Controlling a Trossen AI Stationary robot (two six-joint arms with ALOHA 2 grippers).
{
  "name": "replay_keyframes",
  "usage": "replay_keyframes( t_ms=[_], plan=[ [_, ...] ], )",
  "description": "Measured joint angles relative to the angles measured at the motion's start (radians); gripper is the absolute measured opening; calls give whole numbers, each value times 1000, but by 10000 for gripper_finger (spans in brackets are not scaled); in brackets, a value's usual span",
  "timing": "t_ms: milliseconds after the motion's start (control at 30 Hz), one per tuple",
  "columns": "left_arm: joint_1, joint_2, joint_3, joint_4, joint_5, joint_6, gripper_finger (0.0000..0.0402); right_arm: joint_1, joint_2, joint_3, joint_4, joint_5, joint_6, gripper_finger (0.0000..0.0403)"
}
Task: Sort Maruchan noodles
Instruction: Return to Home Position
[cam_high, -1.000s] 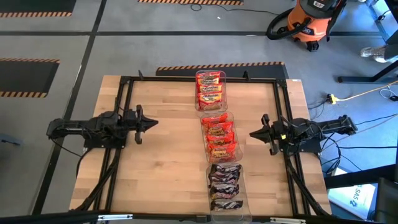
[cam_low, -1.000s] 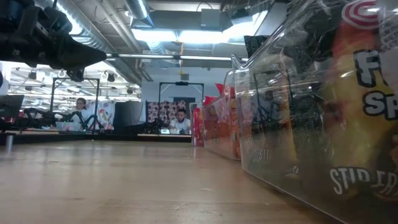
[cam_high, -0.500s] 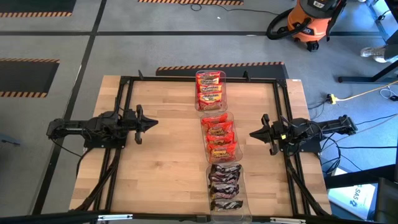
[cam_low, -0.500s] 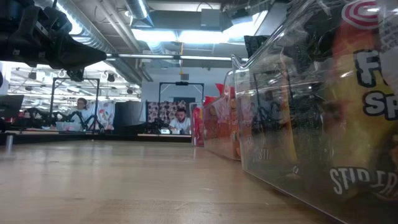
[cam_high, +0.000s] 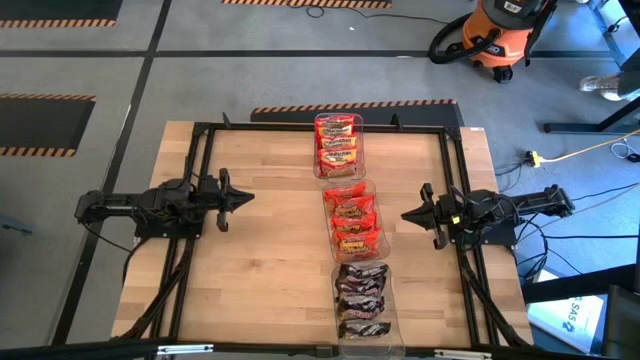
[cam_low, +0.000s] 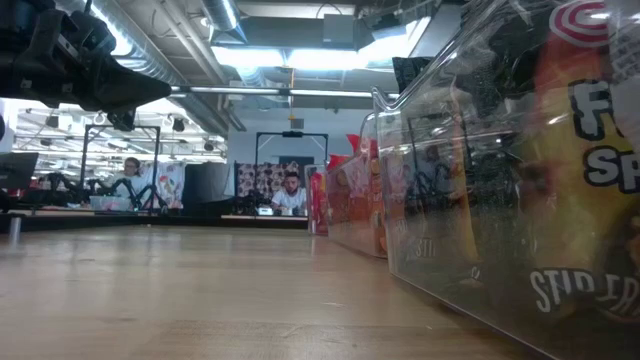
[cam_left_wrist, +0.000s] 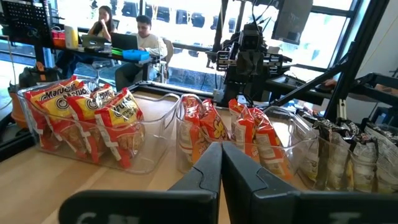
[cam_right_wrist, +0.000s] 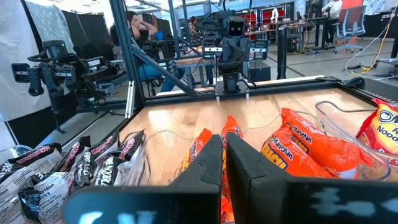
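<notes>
Three clear bins stand in a row down the table's middle. The far bin (cam_high: 338, 145) holds red-yellow Maruchan noodles (cam_left_wrist: 81, 118), the middle bin (cam_high: 351, 221) orange-red packets (cam_right_wrist: 298, 155), the near bin (cam_high: 362, 300) dark brown packets (cam_right_wrist: 74, 168). The packets stand on edge, leaning on each other. My left gripper (cam_high: 248, 198) hangs shut over the table's left side, level, pointing at the bins. My right gripper (cam_high: 405, 214) hangs shut over the right side, facing them too. Both are empty.
A black frame (cam_high: 200, 135) rims the wooden table (cam_high: 270, 260). Bare wood lies between each gripper and the bins. Beyond the table sit people at desks (cam_low: 290, 195), and an orange vacuum (cam_high: 495, 35) stands on the floor.
</notes>
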Motion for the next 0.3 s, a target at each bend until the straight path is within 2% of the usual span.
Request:
replay_keyframes(
  t_ms=[300],
  plan=[
    [0,0,0,0,0,0,21,0,0,0,0,0,0,0]
  ],
)
